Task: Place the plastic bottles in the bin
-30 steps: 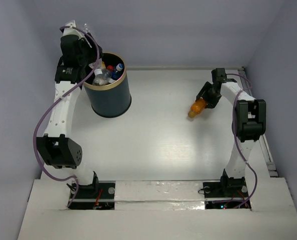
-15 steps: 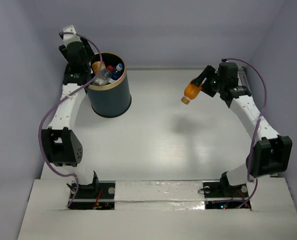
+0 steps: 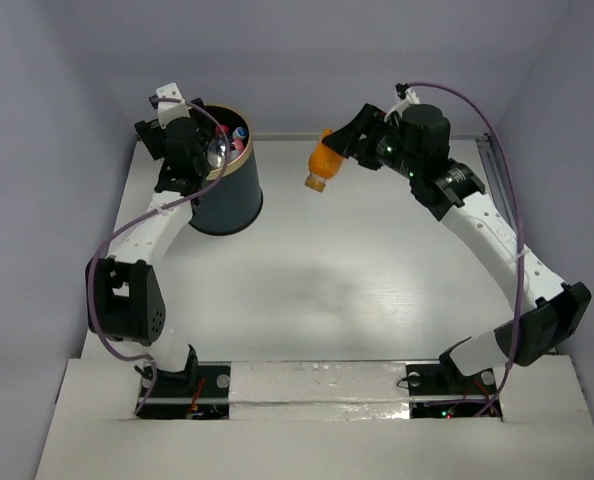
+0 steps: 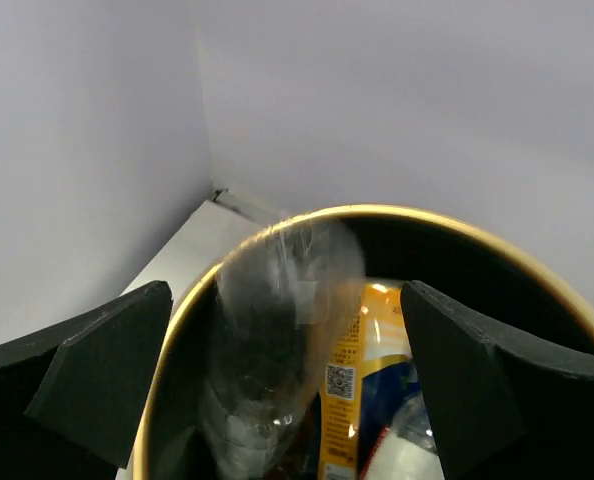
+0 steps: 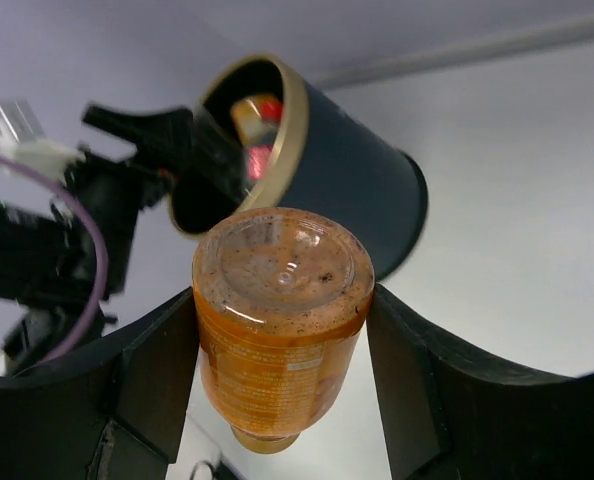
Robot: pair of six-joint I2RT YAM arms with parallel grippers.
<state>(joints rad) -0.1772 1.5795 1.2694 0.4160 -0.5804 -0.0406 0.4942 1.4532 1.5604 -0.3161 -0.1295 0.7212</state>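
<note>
1. The bin (image 3: pixel 239 195), dark with a gold rim band, stands upright on the bench (image 3: pixel 307 290) near its far left corner.
2. The left gripper (image 3: pixel 199 150) hangs over the left side of the bin's rim. In the left wrist view its jaws stand wide apart and grip nothing.
3. A clear bottle (image 4: pixel 277 330) sits between that gripper's fingers (image 4: pixel 107 370) with a gap on each side. It is blurred, and its lower part is inside the bin's rim.
4. More bottles lie inside the bin, among them a yellow-labelled bottle (image 4: pixel 349 365). The rest are too small or too hidden to tell apart.
5. The right gripper (image 3: pixel 339 150) is clamped on an orange bottle (image 3: pixel 323 168), one finger on each side of its body. The bottle's base faces the wrist camera and its cap end points downward.
6. The orange bottle is held in the air over the middle of the bench's far edge, to the right of the bin and apart from it.
</note>
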